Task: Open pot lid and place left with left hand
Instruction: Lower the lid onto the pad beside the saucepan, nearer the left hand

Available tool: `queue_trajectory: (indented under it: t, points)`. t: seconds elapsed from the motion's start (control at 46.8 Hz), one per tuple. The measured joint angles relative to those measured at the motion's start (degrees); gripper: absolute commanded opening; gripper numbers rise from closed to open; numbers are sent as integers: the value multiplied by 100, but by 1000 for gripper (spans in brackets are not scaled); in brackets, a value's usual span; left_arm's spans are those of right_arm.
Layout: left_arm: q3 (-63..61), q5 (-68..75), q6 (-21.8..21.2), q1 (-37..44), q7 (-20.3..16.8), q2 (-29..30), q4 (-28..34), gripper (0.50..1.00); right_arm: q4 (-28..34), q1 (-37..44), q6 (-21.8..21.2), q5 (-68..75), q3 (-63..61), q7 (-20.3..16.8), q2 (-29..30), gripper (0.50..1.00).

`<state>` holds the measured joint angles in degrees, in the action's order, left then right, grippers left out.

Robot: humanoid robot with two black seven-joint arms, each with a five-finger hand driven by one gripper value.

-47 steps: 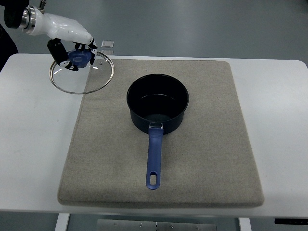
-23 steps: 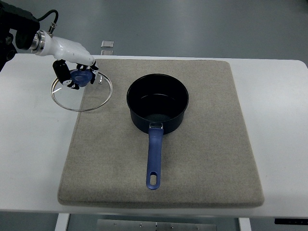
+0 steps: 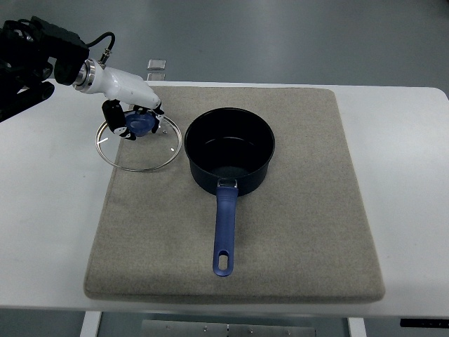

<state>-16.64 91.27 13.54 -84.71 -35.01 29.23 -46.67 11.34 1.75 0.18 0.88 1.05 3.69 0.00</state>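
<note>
The white left robot hand (image 3: 132, 107) has its dark fingers (image 3: 112, 116) curled around the blue knob of the round glass lid (image 3: 139, 146), just left of the open dark blue saucepan (image 3: 229, 150). The lid straddles the grey felt mat (image 3: 295, 232) edge and white worktop (image 3: 49, 210).

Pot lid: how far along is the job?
Done: the glass lid is off the open pot. In hand: the left hand grips its blue knob, lid just left of the pot, over the mat's left edge. Left: finish moving the lid, then release and withdraw.
</note>
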Motion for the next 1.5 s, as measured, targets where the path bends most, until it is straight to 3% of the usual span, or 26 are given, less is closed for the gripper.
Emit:
queue_trajectory:
  t: [0.491, 1.196, 1.282, 1.453, 1.495]
  points:
    - [31, -101, -825, 417, 1, -4, 220, 500, 0, 1, 0, 0, 0, -2, 0, 917]
    - [48, -334, -931, 550, 1, 12, 152, 500, 0, 0, 0, 0, 0, -1, 0, 917]
    - [48, -330, -940, 577, 1, 9, 142, 533, 0, 0, 0, 0, 0, -1, 0, 917]
    - [62, -329, -950, 579, 1, 42, 133, 726, 0, 1, 0, 0, 0, -1, 0, 917]
    - [67, -329, -954, 579, 1, 48, 132, 746, 0, 0, 0, 0, 0, -2, 0, 917]
